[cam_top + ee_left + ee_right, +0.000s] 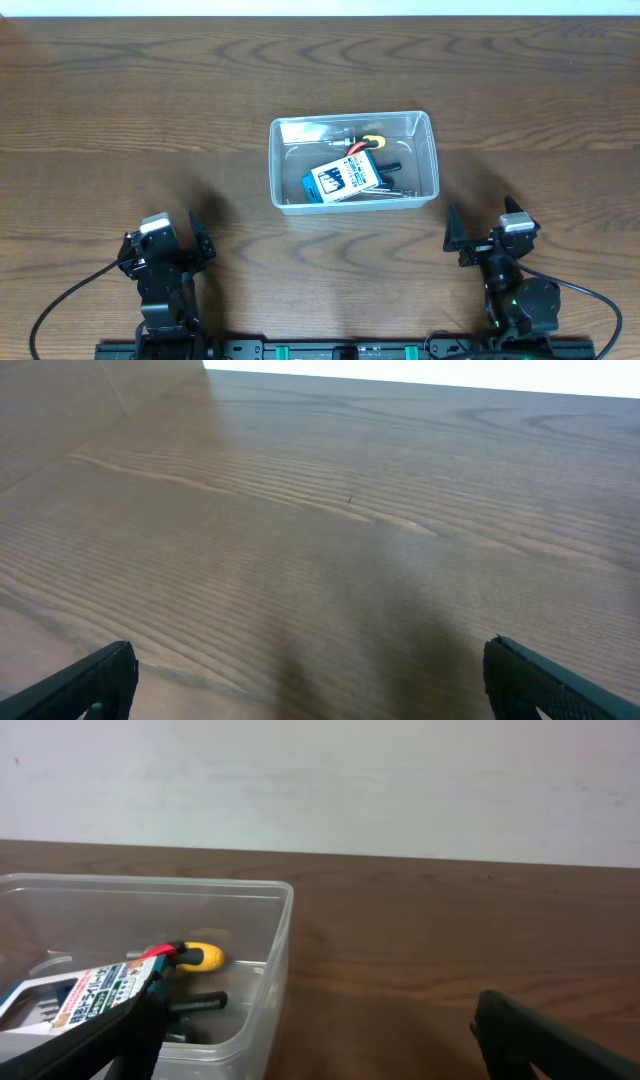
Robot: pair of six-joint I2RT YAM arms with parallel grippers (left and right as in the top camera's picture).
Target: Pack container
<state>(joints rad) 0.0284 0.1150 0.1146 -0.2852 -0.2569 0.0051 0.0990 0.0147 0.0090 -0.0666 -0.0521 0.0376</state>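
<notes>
The container [433, 160] was found already loaded: blue-and-white packet [340, 180], yellow-handled tool [372, 142], darker bits unclear. Nothing loose was seen around the container. Left gripper [310, 675] and right gripper [315, 1035] were parked on its near side, spread wide, nothing held. Packing was judged essentially done.

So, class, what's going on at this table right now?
Nothing is being handled at this moment. The left gripper and the right gripper both hang open at the robot's side of the table, touching nothing. The clear container sits mid-table, with a blue and white packet, a yellow-handled tool and some dark pieces already inside.
</notes>
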